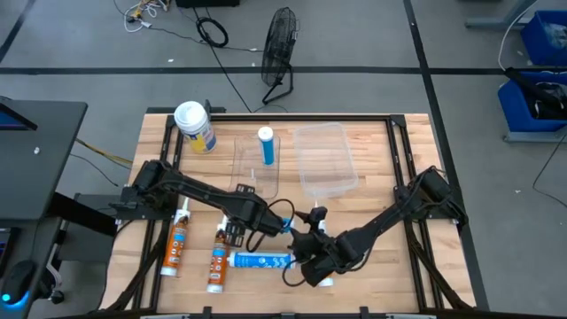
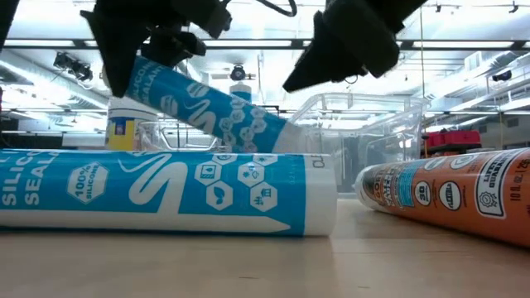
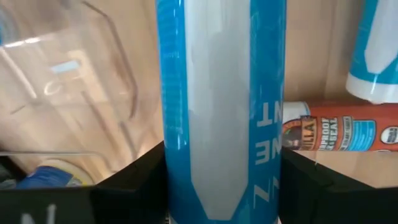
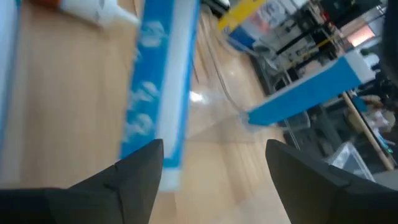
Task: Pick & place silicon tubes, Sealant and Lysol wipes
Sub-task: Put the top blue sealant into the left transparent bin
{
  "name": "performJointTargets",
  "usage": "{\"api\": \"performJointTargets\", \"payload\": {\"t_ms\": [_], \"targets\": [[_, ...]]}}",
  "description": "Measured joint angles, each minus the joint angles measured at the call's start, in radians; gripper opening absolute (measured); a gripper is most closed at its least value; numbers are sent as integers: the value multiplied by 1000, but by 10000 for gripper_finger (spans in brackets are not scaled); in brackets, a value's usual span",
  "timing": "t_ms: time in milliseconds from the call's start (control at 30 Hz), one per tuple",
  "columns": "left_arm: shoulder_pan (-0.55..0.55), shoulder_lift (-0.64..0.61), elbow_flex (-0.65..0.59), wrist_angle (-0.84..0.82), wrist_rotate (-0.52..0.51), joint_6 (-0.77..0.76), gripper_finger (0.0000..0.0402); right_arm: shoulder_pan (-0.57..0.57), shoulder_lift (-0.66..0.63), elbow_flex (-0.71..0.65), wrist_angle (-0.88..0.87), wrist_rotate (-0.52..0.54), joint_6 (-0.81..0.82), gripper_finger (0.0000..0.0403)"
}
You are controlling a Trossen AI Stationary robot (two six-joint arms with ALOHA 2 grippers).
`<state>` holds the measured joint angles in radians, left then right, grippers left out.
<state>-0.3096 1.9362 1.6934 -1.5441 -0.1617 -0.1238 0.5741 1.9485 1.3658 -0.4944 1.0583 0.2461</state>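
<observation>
Left tool [image 3: 221, 186] clamps a slim blue-and-white silicone tube [image 3: 221, 93], lifted and tilted above the wooden table [image 1: 372, 266]. Right tool [image 4: 214, 174] gapes wide, empty, near a second tube [image 1: 261, 260] lying flat. Carry level to the narrow clear tray [image 1: 257, 173], probably its destination; release low.

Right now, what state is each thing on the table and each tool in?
Left tool: shut on a blue tube, lifted and tilted.
Right tool: open, empty.
Second blue tube: lying on the table.
Third blue tube: inside the narrow bin.
Three orange tubes: lying on the table.
Lysol wipes: upright, lid on.
Large bin: empty.
</observation>
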Motion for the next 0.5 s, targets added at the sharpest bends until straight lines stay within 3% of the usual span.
{"api": "performJointTargets", "payload": {"t_ms": [133,267,500], "targets": [[12,-1,27,-28,-11,3,219,4,0,0,138,-7,-99,290],[12,-1,67,-28,-4,12,219,-13,0,0,253,-89,-173,290],[3,-1,141,-30,17,17,219,-75,0,0,270,-224,-143,290]]}}
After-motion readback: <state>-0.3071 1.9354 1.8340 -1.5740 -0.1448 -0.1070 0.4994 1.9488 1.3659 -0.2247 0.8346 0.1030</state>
